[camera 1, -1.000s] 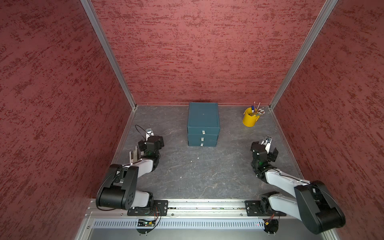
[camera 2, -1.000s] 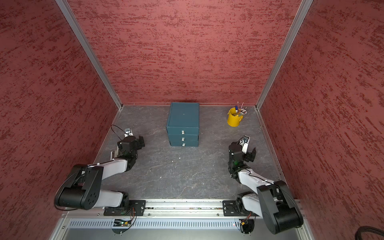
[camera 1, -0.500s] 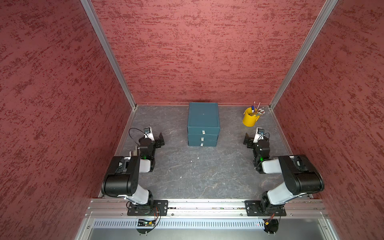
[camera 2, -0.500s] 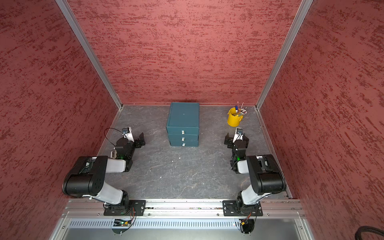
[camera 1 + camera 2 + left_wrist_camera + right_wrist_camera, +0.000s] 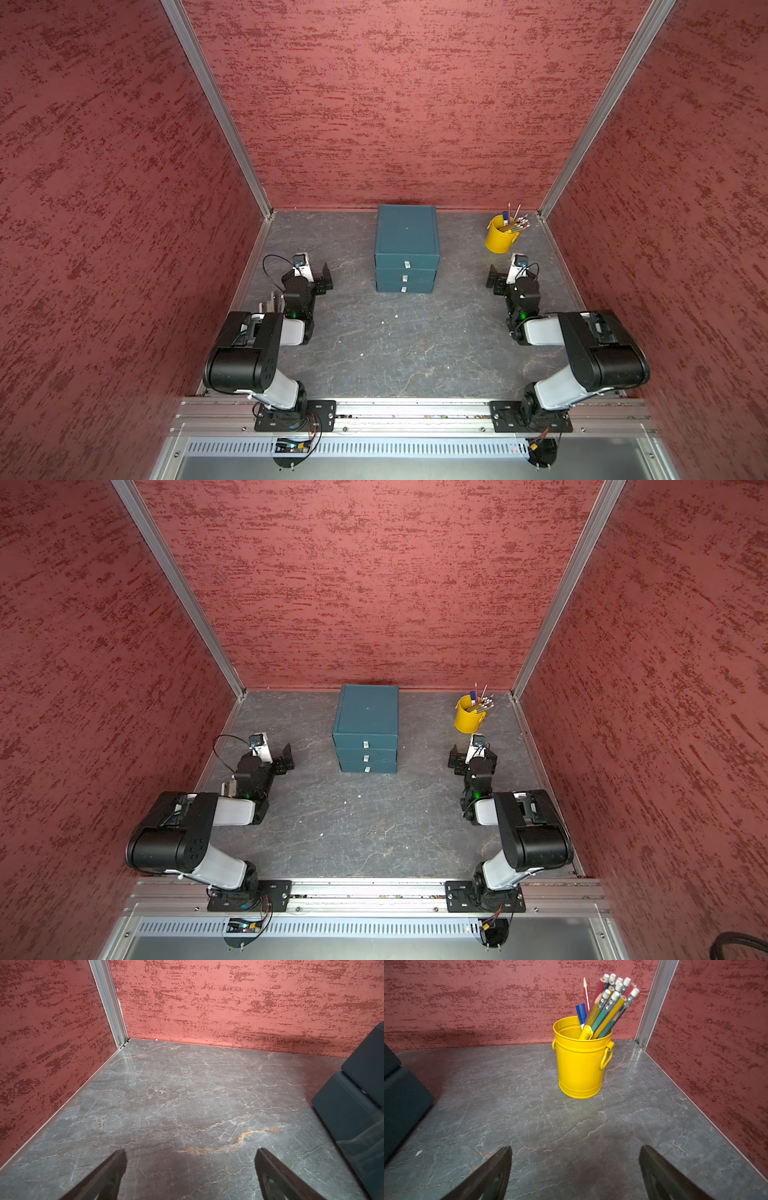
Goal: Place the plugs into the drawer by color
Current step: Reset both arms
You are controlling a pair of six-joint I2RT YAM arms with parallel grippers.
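No plugs show on the table (image 5: 395, 357), the drawer chest (image 5: 406, 243) at twelve o'clock sits shut, left gripper (image 5: 191, 1150) and right gripper (image 5: 576, 1147) gape empty, so perhaps everything is sorted inside, unseen.

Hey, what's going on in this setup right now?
Nothing is being handled. The left gripper and right gripper are open and empty, low over the grey marbled table. The dark teal three-drawer chest has all drawers shut; a yellow metal bucket of pencils stands apart from it. No plugs are in view.
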